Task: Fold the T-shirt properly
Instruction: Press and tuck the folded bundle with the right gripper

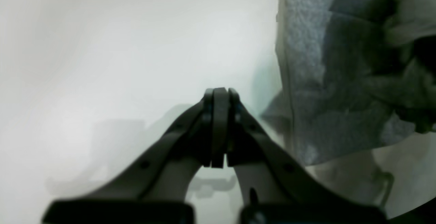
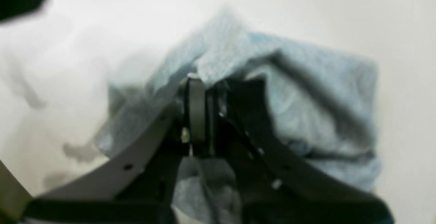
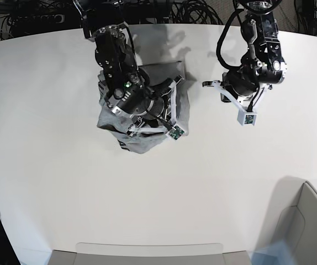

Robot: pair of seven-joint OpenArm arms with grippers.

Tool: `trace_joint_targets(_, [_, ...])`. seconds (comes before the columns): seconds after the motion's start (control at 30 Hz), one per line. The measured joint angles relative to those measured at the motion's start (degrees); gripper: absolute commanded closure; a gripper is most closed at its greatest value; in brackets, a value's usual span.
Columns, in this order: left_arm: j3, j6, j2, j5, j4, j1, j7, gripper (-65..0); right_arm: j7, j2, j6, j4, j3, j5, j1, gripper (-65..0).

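I find the T-shirt [image 3: 147, 118] lying as a bunched, partly folded heap on the white worktop [image 3: 48, 165], toward the far edge and on the base view's left half, with creases and loose lobes rather than flat panels. My right tool [image 2: 199, 80] sits directly over the heap; in its wrist view the jaws stand nearly together with grey knit gathered at their tips, so I judge it pinched on a fold of the cloth. My left tool [image 1: 219, 92] is fully closed on nothing and hangs over bare worktop just beside the garment's hemmed edge [image 1: 289, 80], apart from it. In my assessment the fabric is light, soft and limp: it will sag from any single pinch, drag and wrinkle rather than slide cleanly, and carries no risk of breakage. A pinch may catch more than one layer, which would spoil a fold. I would take hold at hems, seams or corners, where the doubled knit gives firmer purchase, and use both tools at spread points so the panel hangs straight.
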Motion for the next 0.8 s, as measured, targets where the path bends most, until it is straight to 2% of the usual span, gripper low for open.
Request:
trace_joint_targets(0.13, [0.02,0.00,0.00,-0.04,0.00,-0.07,-0.02,0.0,0.07,0.09,0.04,-2.75,-1.99,-0.20,0.81,-0.8])
trace_joint_targets(0.33, [0.02,0.00,0.00,0.00,0.00,-0.07,-0.02,0.0,0.09,-0.04,0.07,1.14,-3.04,-0.24,0.57,-21.3])
trace_joint_targets(0.47, [0.02,0.00,0.00,0.00,0.00,-0.04,-0.02,0.0,0.28,-0.09,0.04,3.56,-5.49,0.44,0.37,-29.7])
trace_joint_targets(0.67, [0.33,0.00,0.00,-0.02,0.00,-0.04,0.00,0.0,0.28,0.87,0.04,10.27,-8.74,0.87,-0.76,-30.0])
trace_joint_targets(0.73, [0.33,-0.02,0.00,0.02,0.00,-0.04,-0.02,0.0,0.44,1.92,-0.04,14.38,-7.54,0.46,-1.09,-29.5])
trace_joint_targets(0.8, [0.28,-0.02,0.00,-0.02,0.00,-0.04,-0.02,0.0,0.83,3.69,-0.11,17.97,-3.50,-0.28,-1.18,-24.9])
